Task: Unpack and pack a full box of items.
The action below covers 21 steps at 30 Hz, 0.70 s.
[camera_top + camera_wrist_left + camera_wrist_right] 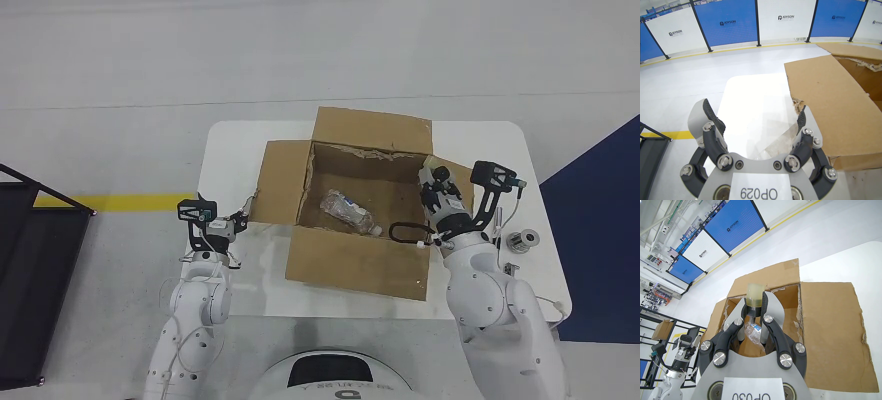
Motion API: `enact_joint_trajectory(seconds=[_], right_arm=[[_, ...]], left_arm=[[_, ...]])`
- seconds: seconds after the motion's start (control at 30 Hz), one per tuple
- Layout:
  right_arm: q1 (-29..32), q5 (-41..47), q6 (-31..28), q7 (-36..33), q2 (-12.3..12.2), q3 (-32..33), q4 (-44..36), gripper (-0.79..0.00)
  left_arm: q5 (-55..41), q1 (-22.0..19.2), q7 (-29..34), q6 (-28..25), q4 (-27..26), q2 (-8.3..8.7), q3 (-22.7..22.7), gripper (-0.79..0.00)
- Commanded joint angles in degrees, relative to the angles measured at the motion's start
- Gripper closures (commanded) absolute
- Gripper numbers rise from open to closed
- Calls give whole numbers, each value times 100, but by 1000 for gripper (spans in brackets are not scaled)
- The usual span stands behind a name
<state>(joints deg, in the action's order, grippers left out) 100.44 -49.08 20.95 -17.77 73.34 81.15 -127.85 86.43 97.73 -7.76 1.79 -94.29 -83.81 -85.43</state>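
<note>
Our right end effector (754, 300) pinches a pale yellow roller (754, 291) with a threaded bolt above the right edge of the open cardboard box (829, 317), where we see a crumpled clear bottle (751, 332) lying inside. Our left end effector (754, 106) is spread over the surface (753, 89), just beside the box's left flap.

A white rectangular table with rounded corners (240, 150) is standing on a pale grey floor (100, 60). A yellow floor stripe (120, 202) is running up to the table's left edge. A black metal-framed rack (30, 280) is standing well apart from that edge. A dark blue floor patch (600, 230) is lying beyond the right edge. Blue and white perforated partition panels (730, 24) are lining the floor past the far edge.
</note>
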Motion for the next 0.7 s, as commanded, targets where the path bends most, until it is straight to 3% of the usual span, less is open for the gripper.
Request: enact_joint_trajectory(seconds=[0.0, 0.17, 0.33, 0.5, 0.67], right_arm=[[56, 110, 105, 322, 14, 149, 20, 0], [533, 1067, 10, 543, 18, 1139, -9, 0], [908, 1968, -201, -83, -29, 2471, 399, 0], [574, 1844, 541, -555, -65, 2722, 951, 0], [421, 1050, 406, -1371, -164, 2551, 1266, 0]], left_arm=[[0, 0, 0, 0, 0, 0, 0, -785], [0, 0, 0, 0, 0, 0, 0, -785], [0, 0, 0, 0, 0, 0, 0, -785], [0, 0, 0, 0, 0, 0, 0, -785], [0, 0, 0, 0, 0, 0, 0, -785]])
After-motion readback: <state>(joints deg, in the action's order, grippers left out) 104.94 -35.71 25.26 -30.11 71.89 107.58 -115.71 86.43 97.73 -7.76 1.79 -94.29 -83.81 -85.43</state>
